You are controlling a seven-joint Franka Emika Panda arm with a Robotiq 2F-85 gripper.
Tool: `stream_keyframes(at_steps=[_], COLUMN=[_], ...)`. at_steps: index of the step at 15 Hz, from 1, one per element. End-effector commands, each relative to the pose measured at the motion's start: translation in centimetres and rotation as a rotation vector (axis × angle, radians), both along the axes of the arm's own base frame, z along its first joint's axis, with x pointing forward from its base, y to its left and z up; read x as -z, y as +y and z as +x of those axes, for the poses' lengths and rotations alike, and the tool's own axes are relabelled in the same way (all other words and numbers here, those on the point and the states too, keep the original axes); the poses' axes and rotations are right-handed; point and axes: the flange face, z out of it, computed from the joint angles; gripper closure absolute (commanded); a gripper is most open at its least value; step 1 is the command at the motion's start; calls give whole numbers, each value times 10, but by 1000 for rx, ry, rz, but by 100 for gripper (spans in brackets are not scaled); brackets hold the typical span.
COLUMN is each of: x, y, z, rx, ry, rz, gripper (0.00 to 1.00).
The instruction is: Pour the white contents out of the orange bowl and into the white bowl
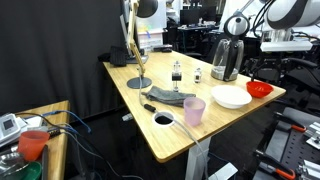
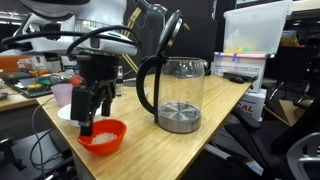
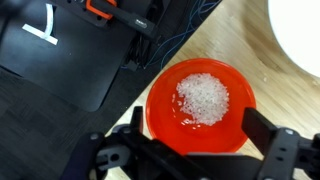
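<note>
The orange bowl (image 3: 200,105) sits at the table's corner and holds a small heap of white grains (image 3: 204,98). It also shows in both exterior views (image 1: 260,89) (image 2: 102,137). The white bowl (image 1: 231,97) stands beside it; its rim shows in the wrist view (image 3: 296,35) and behind the arm (image 2: 66,113). My gripper (image 3: 195,145) (image 2: 88,118) hangs open just above the orange bowl, its fingers straddling the near rim, holding nothing.
A glass kettle (image 2: 176,94) (image 1: 226,60) stands close by the bowls. A translucent pink cup (image 1: 194,110), a dark cloth (image 1: 170,97), small bottles (image 1: 177,72) and a lamp base (image 1: 139,82) are on the table. The table edge (image 3: 140,80) runs beside the orange bowl.
</note>
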Motion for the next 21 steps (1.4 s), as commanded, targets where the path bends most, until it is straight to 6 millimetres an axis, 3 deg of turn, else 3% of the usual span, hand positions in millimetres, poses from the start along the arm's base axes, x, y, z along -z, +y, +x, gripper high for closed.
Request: stream_keyframes(at_steps=[1,11,19,21], x=[11,23,41,42], y=[-3,-34,-45,-47], z=[0,-24,-38,-39], rx=[28,193,290,306], ry=[1,10,37,31], rz=[-10,13,39,42], gripper=[0,0,0,26])
